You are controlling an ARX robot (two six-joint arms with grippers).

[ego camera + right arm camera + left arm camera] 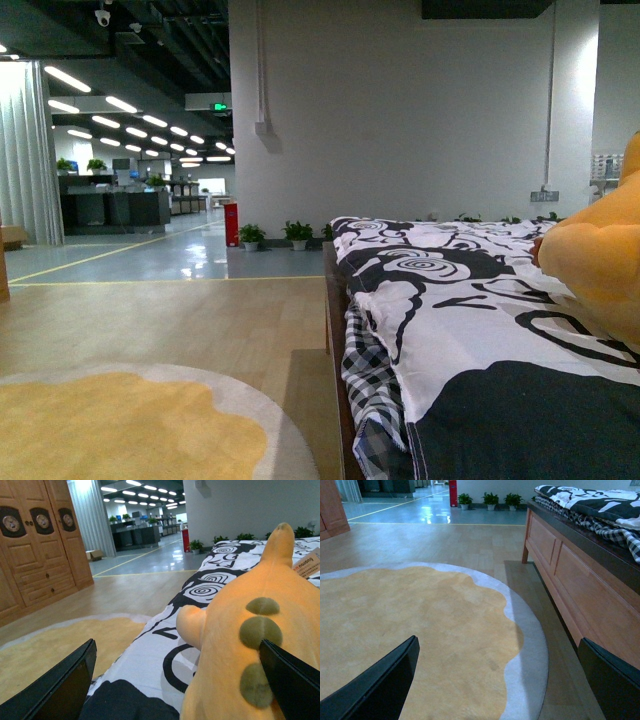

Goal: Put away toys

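Wood floor gives way to the shiny grey-blue floor of a big bright hall, and close by there is a round yellow rug point(110, 430) next to a bed point(333, 330) with a black and white cover point(450, 300). On top of that cover, far over on the robot's right side, lies the orange-yellow plush toy point(595, 270). Only a part of it shows in the front view. The right wrist view shows it big and close, with a pointed tip, a stubby limb and a row of dull green spots down its back. Its body seems to stretch away from the camera along the bed, toward the pointed tip. The right gripper point(177, 645) has its two black fingers point(60, 690) wide apart and holds nothing. The toy sits just in front of it, more toward one finger than the middle, and I cannot tell if that finger touches it. The left gripper point(497, 645) is wide apart too, with nothing in it. It hangs over the rug beside the bed, well apart from the toy. So the right arm is the near one, and I think it should reach forward and shift over to get the toy between its fingers.
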